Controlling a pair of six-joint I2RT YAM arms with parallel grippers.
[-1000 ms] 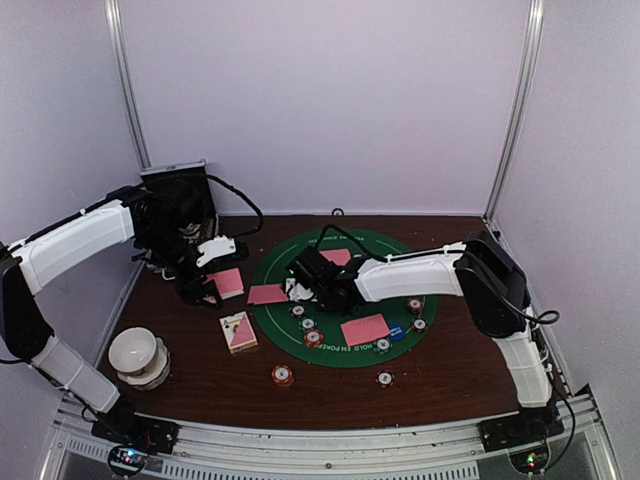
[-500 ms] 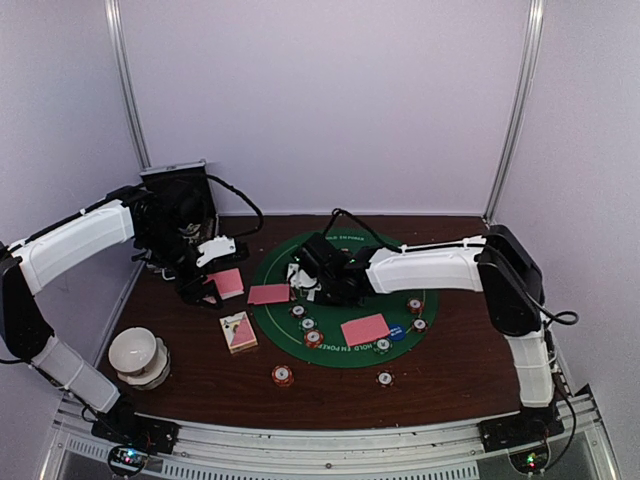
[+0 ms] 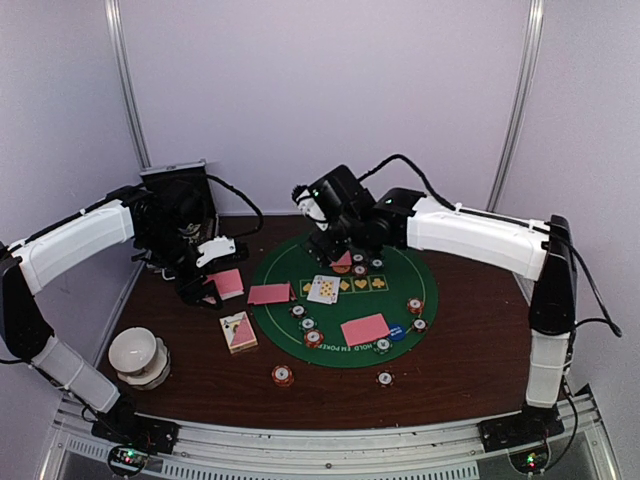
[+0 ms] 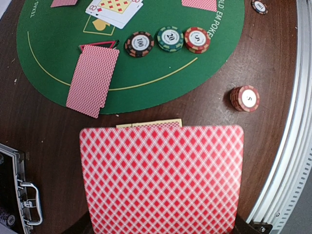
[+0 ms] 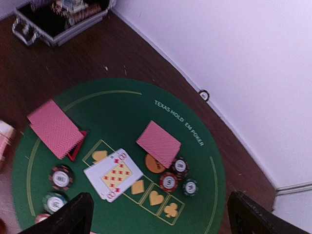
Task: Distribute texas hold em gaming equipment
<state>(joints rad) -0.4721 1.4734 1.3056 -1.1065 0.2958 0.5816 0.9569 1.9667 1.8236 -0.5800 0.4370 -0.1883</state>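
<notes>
chip (image 4: pixel 245 98) reads 5 — left-wrist-only

The dark brown wooden desk (image 4: pixel 209 112) shows a smooth low sheen, the round green cloth mat (image 4: pixel 161 68) looks matt and felt-like, the pink diamond-backed playing card (image 4: pixel 161 180) smooth coated paper, the striped round poker chips (image 4: pixel 169 39) glossy plastic, and the black case (image 4: pixel 9 190) bright metal edging.

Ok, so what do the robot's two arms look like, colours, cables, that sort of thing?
The left arm and right arm match: smooth white shells on the long links, black elbows and wrists, and a thin black cable looping off each. The right gripper has plain black fingers. No markings show.
</notes>
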